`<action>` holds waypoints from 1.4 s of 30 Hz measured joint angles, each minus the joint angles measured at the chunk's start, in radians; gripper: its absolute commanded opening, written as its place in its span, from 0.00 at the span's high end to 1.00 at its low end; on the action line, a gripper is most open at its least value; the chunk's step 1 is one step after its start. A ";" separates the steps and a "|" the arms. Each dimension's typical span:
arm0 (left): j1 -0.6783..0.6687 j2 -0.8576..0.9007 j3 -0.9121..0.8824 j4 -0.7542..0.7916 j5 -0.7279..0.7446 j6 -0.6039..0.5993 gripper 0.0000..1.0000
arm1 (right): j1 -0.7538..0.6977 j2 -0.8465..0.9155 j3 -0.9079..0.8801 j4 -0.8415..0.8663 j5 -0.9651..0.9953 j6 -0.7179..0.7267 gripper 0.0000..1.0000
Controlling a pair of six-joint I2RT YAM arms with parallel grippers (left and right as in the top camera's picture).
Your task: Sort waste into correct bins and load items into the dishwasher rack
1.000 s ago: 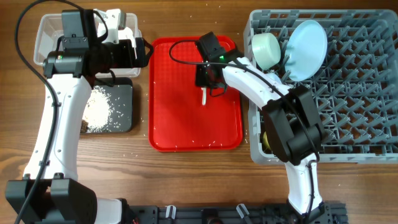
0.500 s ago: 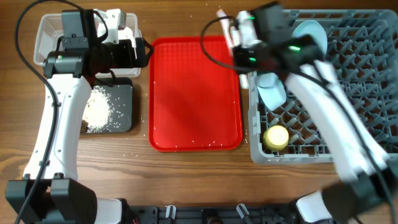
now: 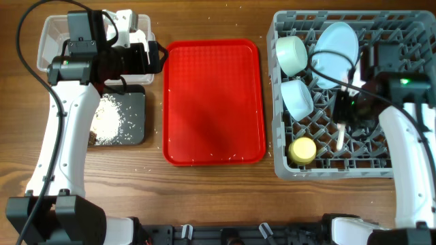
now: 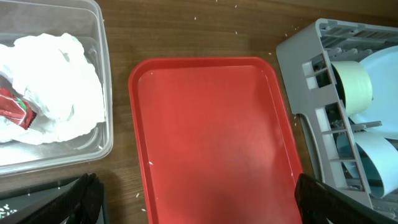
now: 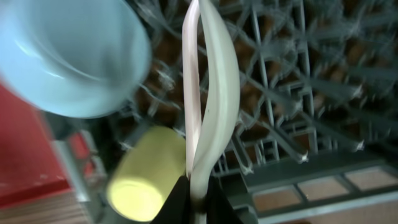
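The grey dishwasher rack (image 3: 409,153) holds a pale green bowl (image 3: 291,54), a pale blue plate (image 3: 337,44), a pale blue bowl (image 3: 298,99) and a yellow cup (image 3: 302,150). My right gripper (image 3: 344,112) is over the rack, shut on the white fork and spoon (image 5: 214,93), which hang beside the cup (image 5: 146,177). My left gripper (image 4: 199,202) is open and empty between the clear tub (image 3: 48,37) and the red tray. The tub holds the napkin (image 4: 56,81) and the red wrapper (image 4: 13,107). Rice scraps (image 3: 107,119) lie in the black tray (image 3: 136,129).
The red serving tray (image 3: 212,102) lies in the middle between the bins and the rack, with a few rice grains on and around it. The left arm reaches over the clear tub. Cables trail from both arms.
My right gripper lifted the white utensils off the red tray and swung right, over the rack beside the yellow cup. The left arm has not moved.
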 measured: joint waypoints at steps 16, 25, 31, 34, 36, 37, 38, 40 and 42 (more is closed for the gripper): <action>0.000 0.000 0.000 0.000 0.000 0.000 0.00 | -0.006 -0.003 -0.015 0.096 -0.014 -0.046 0.36; 0.000 0.000 0.000 0.001 0.000 0.000 0.00 | -0.005 -0.249 0.314 0.199 -0.381 0.021 0.00; 0.000 0.000 0.000 0.001 0.000 0.000 0.00 | -0.005 -0.319 0.321 0.093 -0.341 0.096 0.00; 0.000 0.000 0.000 0.001 0.000 0.000 0.00 | -0.005 -0.329 0.308 0.117 -0.272 0.014 0.00; 0.000 0.000 0.000 0.000 0.000 0.000 0.00 | -0.005 -0.356 0.243 0.236 -0.253 -0.060 0.00; 0.000 0.000 0.000 0.001 0.000 0.000 0.00 | -0.005 -0.395 0.159 0.304 -0.243 -0.106 0.00; 0.000 0.000 0.000 0.001 0.000 0.000 0.00 | -0.005 -0.434 0.076 0.390 -0.236 -0.124 0.00; 0.000 0.000 0.000 0.000 0.000 0.000 0.00 | -0.005 -0.537 -0.108 0.543 -0.232 -0.137 0.00; 0.000 0.000 0.000 0.001 -0.002 0.000 0.00 | -0.005 -0.689 -0.330 0.684 -0.229 -0.127 0.00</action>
